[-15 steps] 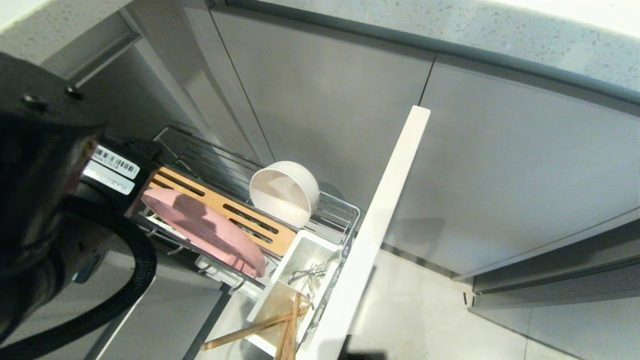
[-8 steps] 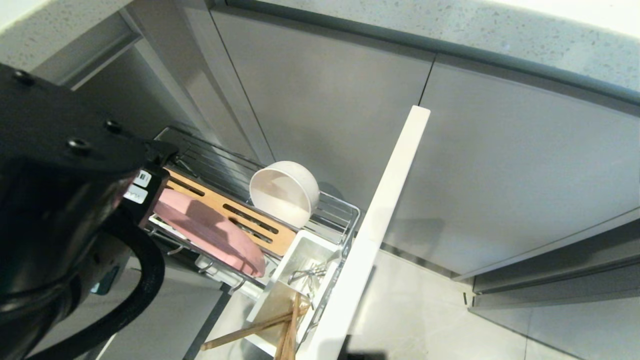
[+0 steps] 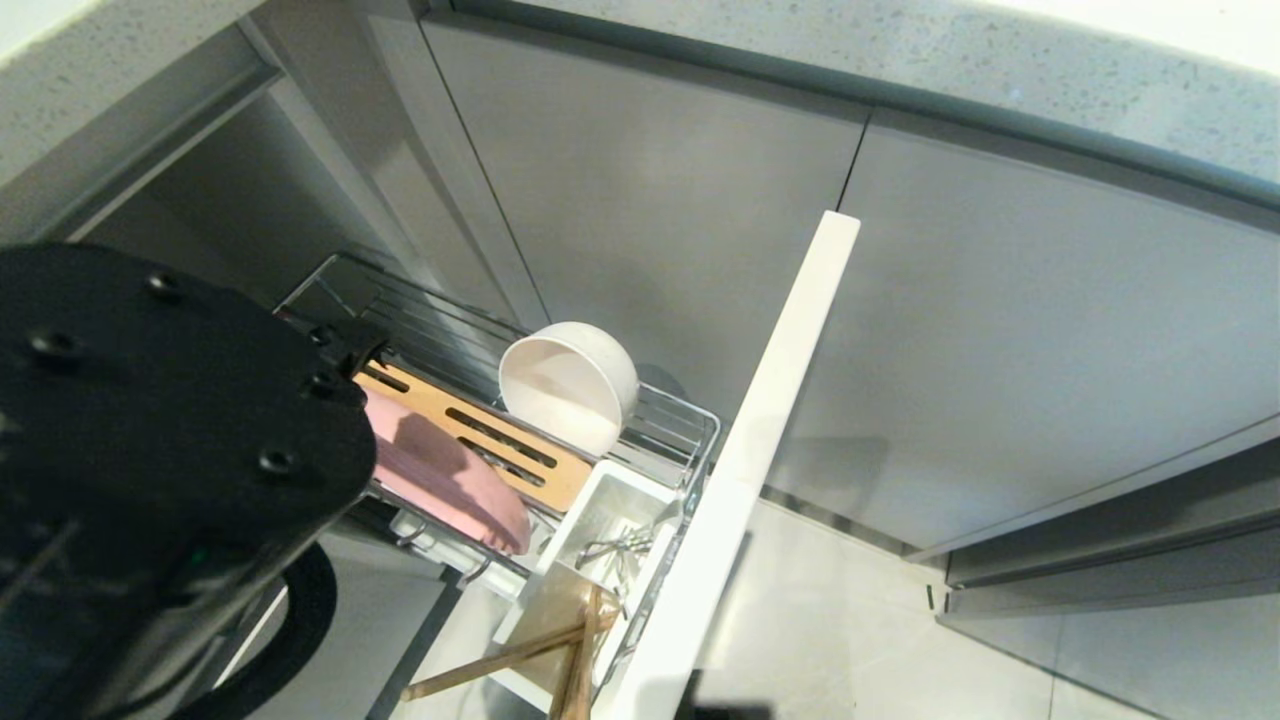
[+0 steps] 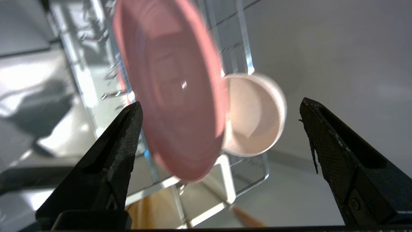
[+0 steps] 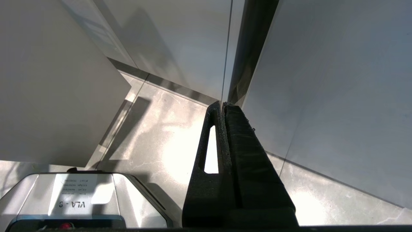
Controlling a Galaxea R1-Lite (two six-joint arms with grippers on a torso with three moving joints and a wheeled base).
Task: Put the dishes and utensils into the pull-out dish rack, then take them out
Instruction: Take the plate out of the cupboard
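the left gripper (image 4: pixel 219 129) is hanging with jaws wide apart around the pink plate (image 4: pixel 173 90) standing in the pull-out dish rack (image 3: pixel 690 425) (white bowl (image 3: pixel 570 385) just beside the plate), so an off-centre pinch is risking tipping the plate into the bowl.

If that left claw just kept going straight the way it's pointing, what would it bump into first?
Most likely the pink plate, standing on edge in the dish rack. The left gripper is open, and the plate fills the space ahead of its fingers; the white bowl sits behind it. Depth is hard to judge.
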